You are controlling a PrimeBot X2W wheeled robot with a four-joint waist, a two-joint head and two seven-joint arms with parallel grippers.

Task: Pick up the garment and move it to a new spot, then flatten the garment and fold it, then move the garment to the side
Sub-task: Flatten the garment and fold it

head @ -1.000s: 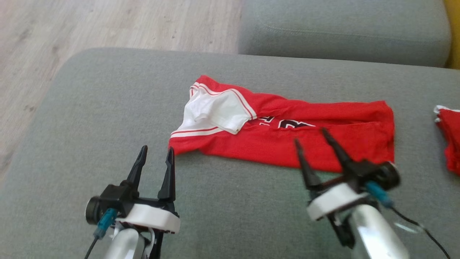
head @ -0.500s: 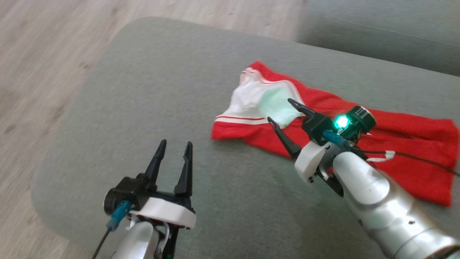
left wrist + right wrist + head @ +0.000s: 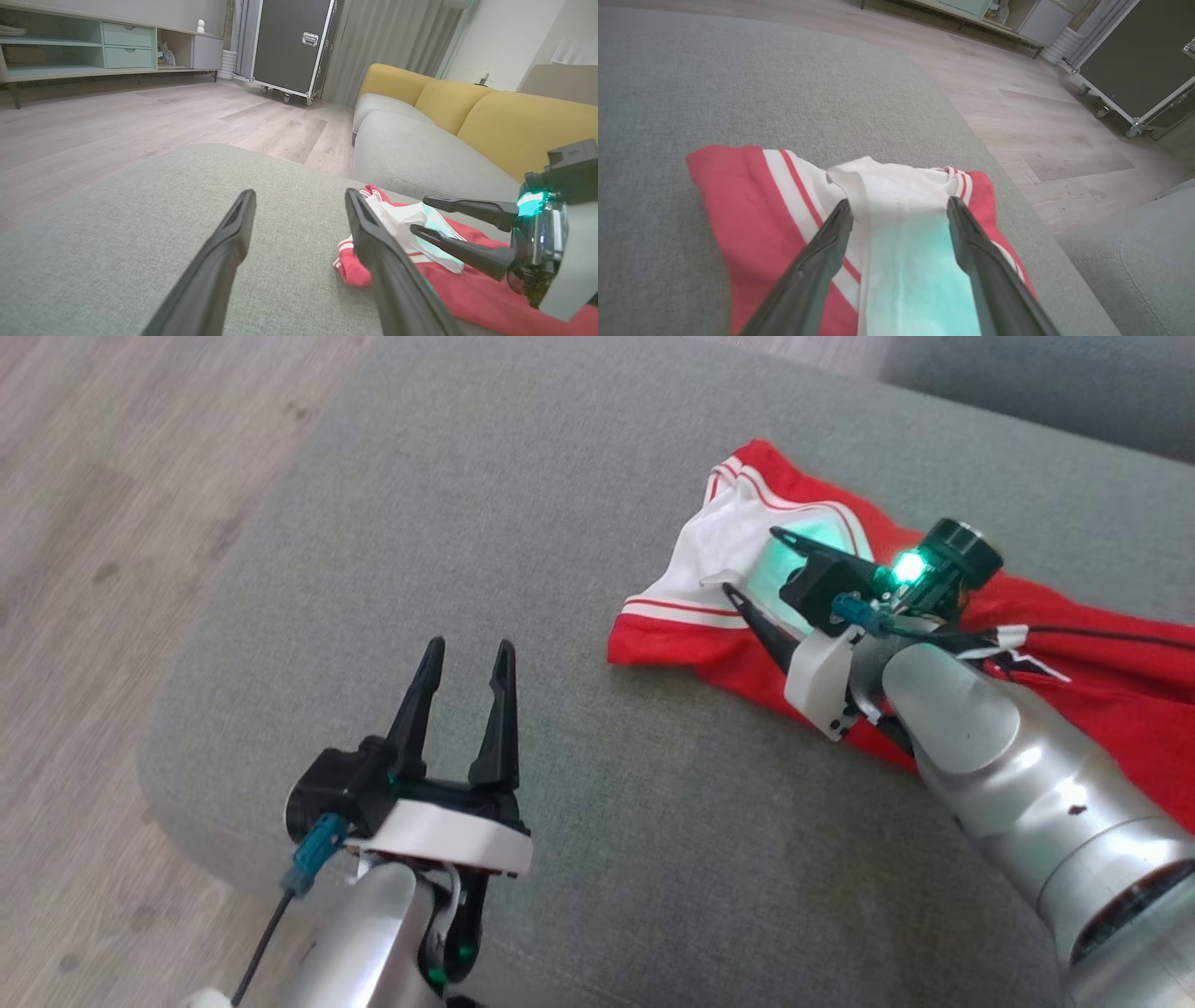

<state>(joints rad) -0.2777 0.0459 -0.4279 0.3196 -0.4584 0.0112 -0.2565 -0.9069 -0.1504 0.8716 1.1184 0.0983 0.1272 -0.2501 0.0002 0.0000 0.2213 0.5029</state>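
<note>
The garment (image 3: 691, 644) is red with a white sleeve and white stripes, lying in a long folded strip on the grey cushion (image 3: 523, 485). My right gripper (image 3: 752, 560) is open at the garment's left end, its fingers straddling the white sleeve (image 3: 896, 186) with nothing pinched. A green light on its wrist tints the cloth. Whether the tips touch the fabric I cannot tell. My left gripper (image 3: 471, 645) is open over bare cushion, left of the garment (image 3: 448, 289) and apart from it. The left wrist view shows the left gripper (image 3: 300, 193) and, to its right, the right gripper (image 3: 419, 214).
The cushion's rounded edge drops to a wooden floor (image 3: 112, 523) on the left. A second grey cushion (image 3: 1046, 383) lies beyond at the upper right, with a yellow backrest (image 3: 514, 121) behind it. A black wheeled case (image 3: 289, 42) and a sideboard (image 3: 93, 46) stand far off.
The head camera has swung left. My right arm has travelled left along the garment to its white sleeve end and rolled over, showing its green light. The left gripper has shifted and turned a little, still open.
</note>
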